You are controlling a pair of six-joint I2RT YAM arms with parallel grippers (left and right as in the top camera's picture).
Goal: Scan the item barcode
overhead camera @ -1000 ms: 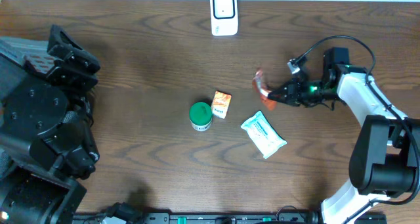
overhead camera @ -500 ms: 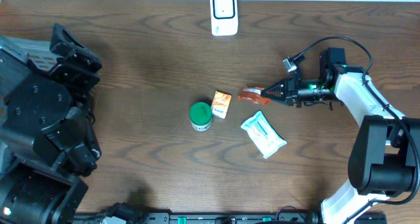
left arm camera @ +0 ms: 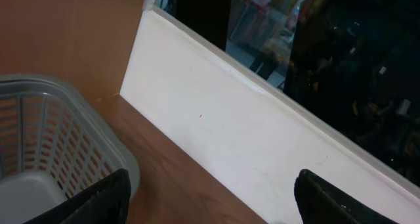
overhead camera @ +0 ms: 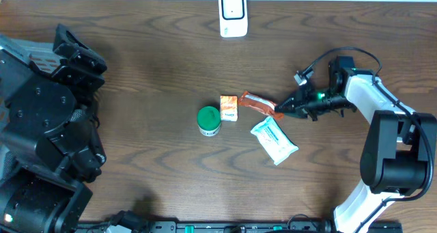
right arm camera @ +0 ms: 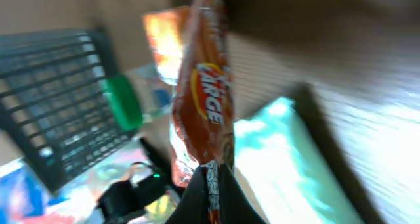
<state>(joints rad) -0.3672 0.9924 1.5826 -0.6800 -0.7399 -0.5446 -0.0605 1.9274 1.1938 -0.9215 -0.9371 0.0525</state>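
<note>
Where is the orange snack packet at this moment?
The orange snack packet is right of centre in the overhead view, one end pinched by the right tool, the other end beside the small orange box, near the wipes pack.

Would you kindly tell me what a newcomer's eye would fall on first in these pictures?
The orange snack wrapper, pinched at one end by the right gripper, right of centre in the overhead view, draws the eye first. Beside it lie a green-lidded jar, a small orange box and a pale packet; a white scanner stands at the far edge.
</note>
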